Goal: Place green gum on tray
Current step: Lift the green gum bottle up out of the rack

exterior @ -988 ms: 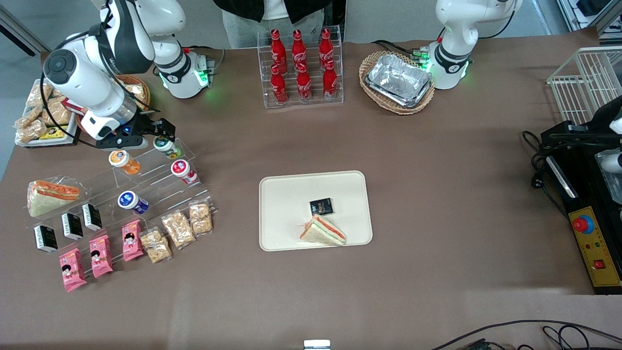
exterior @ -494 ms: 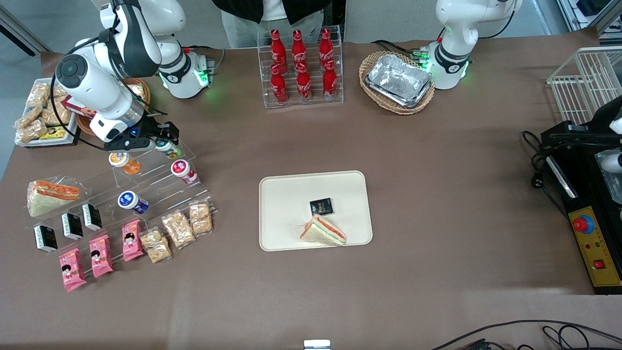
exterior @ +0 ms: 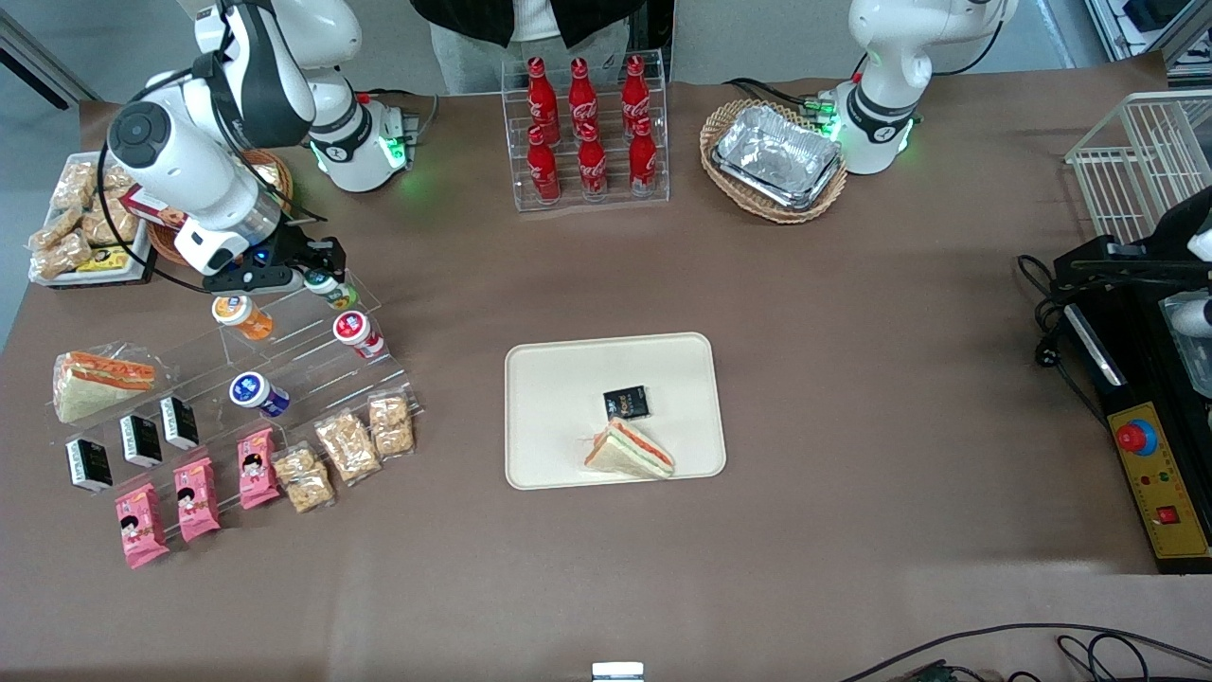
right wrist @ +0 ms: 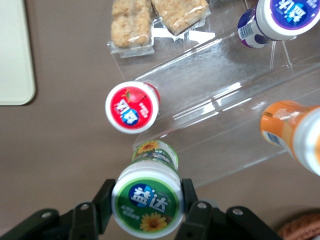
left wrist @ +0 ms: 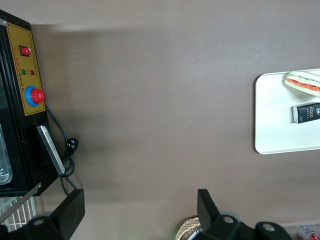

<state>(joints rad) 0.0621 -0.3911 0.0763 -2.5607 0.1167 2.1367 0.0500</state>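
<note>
The green gum (exterior: 331, 290) is a small bottle with a green-rimmed white lid, resting on the top step of a clear acrylic stand (exterior: 295, 352) toward the working arm's end of the table. My right gripper (exterior: 320, 280) is at its lid. In the right wrist view the gripper (right wrist: 146, 199) has one black finger pressed on each side of the green gum's lid (right wrist: 146, 201), shut on it. The tray (exterior: 559, 379), cream and flat, lies at the table's middle, and its corner shows in the right wrist view (right wrist: 12, 55).
On the stand beside the gum are an orange-lidded bottle (exterior: 241, 314), a red-lidded bottle (exterior: 357, 332) and a blue-lidded one (exterior: 256, 392). The tray carries a sandwich (exterior: 628, 449) and a black packet (exterior: 626, 403). A cola rack (exterior: 587, 133) and a foil tray in a basket (exterior: 775, 159) stand farther back.
My gripper has closed on the green gum, and its fingers now sit on both sides of the lid. The gum stays on the stand.
</note>
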